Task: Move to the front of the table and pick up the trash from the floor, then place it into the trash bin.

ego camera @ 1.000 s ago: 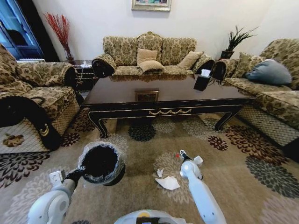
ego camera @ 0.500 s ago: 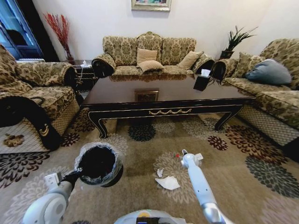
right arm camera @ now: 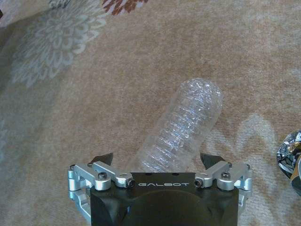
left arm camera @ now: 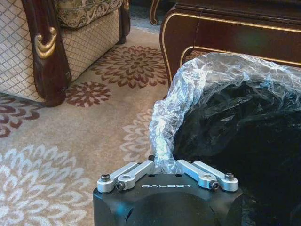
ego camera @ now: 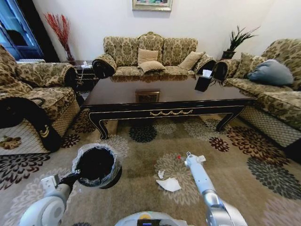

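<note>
Trash — a clear plastic bottle (right arm camera: 181,129) — lies on the carpet between our right gripper (right arm camera: 160,162)'s spread jaws; we should descend squarely before closing. Left gripper (left arm camera: 165,170) pinches the trash bin (ego camera: 95,165)'s liner.

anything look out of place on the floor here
Litter on the carpet: a crumpled white paper and a smaller scrap before the table, and a clear bottle lying on its side between the open right gripper's fingers. The left gripper holds the bin by its liner.
</note>
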Robot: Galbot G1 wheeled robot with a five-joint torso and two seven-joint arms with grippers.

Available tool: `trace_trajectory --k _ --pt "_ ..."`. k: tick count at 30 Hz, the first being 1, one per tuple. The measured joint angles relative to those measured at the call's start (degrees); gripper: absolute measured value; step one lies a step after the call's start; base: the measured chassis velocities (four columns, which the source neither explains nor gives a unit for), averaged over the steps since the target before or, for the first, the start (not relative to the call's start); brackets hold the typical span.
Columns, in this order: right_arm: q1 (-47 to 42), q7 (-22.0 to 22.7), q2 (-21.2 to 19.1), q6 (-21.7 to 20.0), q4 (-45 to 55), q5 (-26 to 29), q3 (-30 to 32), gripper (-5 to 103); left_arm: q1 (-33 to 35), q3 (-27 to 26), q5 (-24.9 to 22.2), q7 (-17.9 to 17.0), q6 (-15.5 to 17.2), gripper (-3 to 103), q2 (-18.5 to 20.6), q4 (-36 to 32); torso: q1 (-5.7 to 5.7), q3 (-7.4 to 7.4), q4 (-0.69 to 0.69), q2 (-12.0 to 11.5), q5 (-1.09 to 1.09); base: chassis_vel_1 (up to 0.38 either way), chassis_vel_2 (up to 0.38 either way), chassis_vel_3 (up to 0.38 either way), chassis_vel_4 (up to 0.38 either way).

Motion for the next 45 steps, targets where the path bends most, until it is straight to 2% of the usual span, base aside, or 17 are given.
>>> trace_trajectory --k 7,11,13,17,19,21,22,26,28,29,31,32,34,37,40,42,45 --pt "0.9 -1.8 0.1 0.7 -3.3 -2.1 -0.1 101 -0.1 0.5 0.5 -0.1 0.0 2 -0.4 0.0 0.00 0.00 0.00 0.0 0.00 0.000 0.000 0.000 0.000" --pt "1.1 -2.9 0.2 1.1 -5.8 -3.8 -0.1 80 0.0 -0.1 0.3 -0.1 0.0 2 -0.2 -0.1 0.00 0.00 0.00 0.0 -0.01 0.000 0.000 0.000 0.000" --pt "1.1 -3.0 0.2 1.2 -6.0 -4.0 -0.1 80 0.1 -0.2 0.2 -0.1 0.0 2 -0.1 -0.1 0.00 0.00 0.00 0.0 0.00 0.000 0.000 0.000 0.000" --pt "0.6 -3.0 0.2 1.4 -5.8 -5.0 -0.1 59 0.1 -0.4 -0.1 -0.1 0.0 2 0.0 0.0 0.00 0.00 0.00 0.0 -0.01 0.000 0.000 0.000 0.000" --pt "0.2 -3.0 0.2 1.5 -5.1 -5.3 -0.2 59 0.0 -0.2 -0.1 -0.1 0.0 2 -0.1 0.0 0.00 0.00 0.00 0.0 -0.01 0.000 0.000 0.000 0.000" --pt "-1.3 -3.0 0.2 1.9 -2.8 -6.6 -0.7 48 -0.2 0.4 0.0 -0.1 0.0 2 -0.1 0.3 0.00 0.00 0.00 0.0 0.00 0.000 0.000 0.000 0.000" --pt "-1.3 -3.0 0.2 1.9 -2.8 -6.6 -0.7 48 -0.2 0.4 0.0 -0.1 0.0 2 -0.1 0.3 0.00 0.00 0.00 0.0 0.00 0.000 0.000 0.000 0.000" --pt "-6.1 -6.6 0.3 6.2 4.7 -10.2 -1.7 32 -0.7 2.3 0.3 -0.7 0.0 2 -0.4 0.6 0.00 0.00 -0.01 0.0 0.00 0.000 0.000 0.000 0.000" --pt "-7.0 -7.6 0.3 7.1 6.1 -10.5 -1.8 32 -0.7 2.5 0.3 -0.8 0.0 2 -0.4 0.6 0.00 0.00 -0.01 0.0 0.01 0.000 0.000 0.000 0.000" --pt "-9.9 -10.7 0.2 9.2 11.3 -11.0 -2.4 25 -0.9 3.5 0.7 -1.0 0.0 2 -0.5 0.6 0.00 0.00 0.00 0.0 -0.01 0.000 0.000 0.000 0.000" --pt "-12.3 -13.6 0.2 11.0 16.4 -11.2 -3.2 24 -1.2 4.4 1.5 -1.0 0.0 2 -0.4 0.8 0.00 0.00 -0.02 0.0 0.00 0.000 0.000 0.000 0.000" --pt "-12.3 -13.6 0.2 11.0 16.4 -11.2 -3.2 24 -1.2 4.4 1.5 -1.0 0.0 2 -0.4 0.8 0.00 0.00 -0.02 0.0 0.00 0.000 0.000 0.000 0.000" --pt "-15.0 -16.4 0.0 13.3 24.7 -11.7 -4.8 24 -1.8 5.9 1.9 -1.0 0.0 2 0.0 1.3 0.00 0.00 0.00 0.0 -0.02 0.000 0.000 0.000 0.000" --pt "-16.4 -17.8 -0.1 14.2 30.2 -11.9 -6.0 24 -2.2 6.9 2.1 -1.0 0.0 2 0.4 1.7 0.00 0.00 0.00 0.0 -0.01 0.000 0.000 0.000 0.000" --pt "-18.0 -21.2 -0.5 16.4 40.3 -12.0 -9.6 24 -3.2 10.1 2.1 -1.3 0.0 2 1.4 3.2 0.00 -0.01 0.00 0.0 -0.02 0.000 0.000 0.000 0.000" --pt "-18.1 -21.9 -0.7 17.0 41.6 -12.2 -10.4 24 -3.4 10.8 2.1 -1.4 0.0 2 1.5 3.6 0.00 -0.01 0.00 0.0 -0.01 0.000 0.000 0.000 0.000" --pt "-17.7 -25.2 -1.4 21.0 46.6 -14.3 -16.0 24 -4.2 14.8 2.6 -1.4 0.0 2 1.6 5.6 0.00 0.00 0.01 0.0 -0.02 0.000 0.000 0.000 0.000"
